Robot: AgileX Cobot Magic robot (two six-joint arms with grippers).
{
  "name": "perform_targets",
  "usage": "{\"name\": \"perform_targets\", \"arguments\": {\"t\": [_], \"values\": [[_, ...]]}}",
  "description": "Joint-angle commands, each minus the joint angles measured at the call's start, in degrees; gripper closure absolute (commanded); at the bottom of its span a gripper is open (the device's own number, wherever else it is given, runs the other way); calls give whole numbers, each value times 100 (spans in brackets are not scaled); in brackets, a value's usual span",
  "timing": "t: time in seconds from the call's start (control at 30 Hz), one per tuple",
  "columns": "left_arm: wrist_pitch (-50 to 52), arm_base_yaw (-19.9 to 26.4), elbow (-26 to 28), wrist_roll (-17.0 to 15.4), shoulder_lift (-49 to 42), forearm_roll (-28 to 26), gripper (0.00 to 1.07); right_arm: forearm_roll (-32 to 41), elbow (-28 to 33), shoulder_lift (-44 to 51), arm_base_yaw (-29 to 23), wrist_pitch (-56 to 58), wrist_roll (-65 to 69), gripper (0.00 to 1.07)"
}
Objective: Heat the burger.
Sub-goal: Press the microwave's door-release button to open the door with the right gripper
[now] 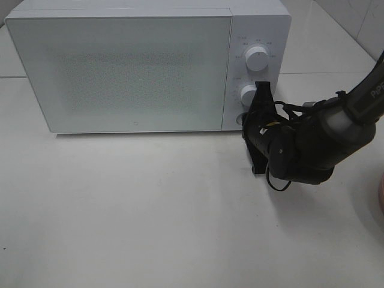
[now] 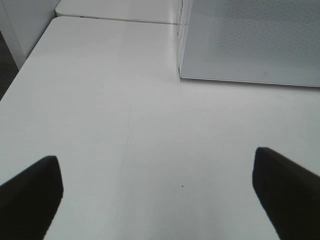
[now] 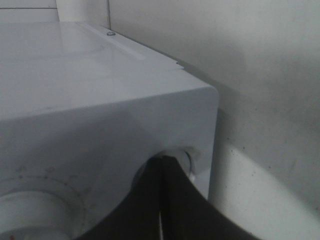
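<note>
The burger is out of view in all three views. A white microwave [image 1: 132, 66] stands at the back of the table with its door closed. My right gripper [image 1: 246, 120] is shut, with its tips against the round button [image 3: 186, 156] at the bottom of the control panel, below two white knobs [image 1: 257, 58]. The right wrist view shows the closed fingers [image 3: 150, 200] meeting at that button near the microwave's corner. My left gripper [image 2: 157, 167] shows only in the left wrist view, open and holding nothing, well above bare table, out to the left of the microwave door [image 2: 250, 40].
A pinkish rim [image 1: 380, 198] shows at the right edge of the table. The white table [image 1: 150, 210] spreads out in front of the microwave. A tiled wall rises at the back right, and the table's left edge [image 2: 20, 70] drops off beside the left arm.
</note>
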State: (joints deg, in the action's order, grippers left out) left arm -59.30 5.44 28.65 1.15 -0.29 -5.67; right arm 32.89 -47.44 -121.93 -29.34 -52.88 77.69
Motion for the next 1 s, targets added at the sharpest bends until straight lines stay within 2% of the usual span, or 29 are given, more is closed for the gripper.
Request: {"name": "perform_targets", "arguments": {"t": [0.03, 0.33, 1.0], "values": [[46, -17, -23, -23, -143, -17, 9, 178, -332, -17, 74, -596, -246, 107], [46, -17, -23, -29, -138, -17, 9, 321, -911, -206, 132, -762, -561, 107], [46, -17, -23, -29, -138, -17, 9, 206, -848, -143, 109, -321, -550, 107]]}}
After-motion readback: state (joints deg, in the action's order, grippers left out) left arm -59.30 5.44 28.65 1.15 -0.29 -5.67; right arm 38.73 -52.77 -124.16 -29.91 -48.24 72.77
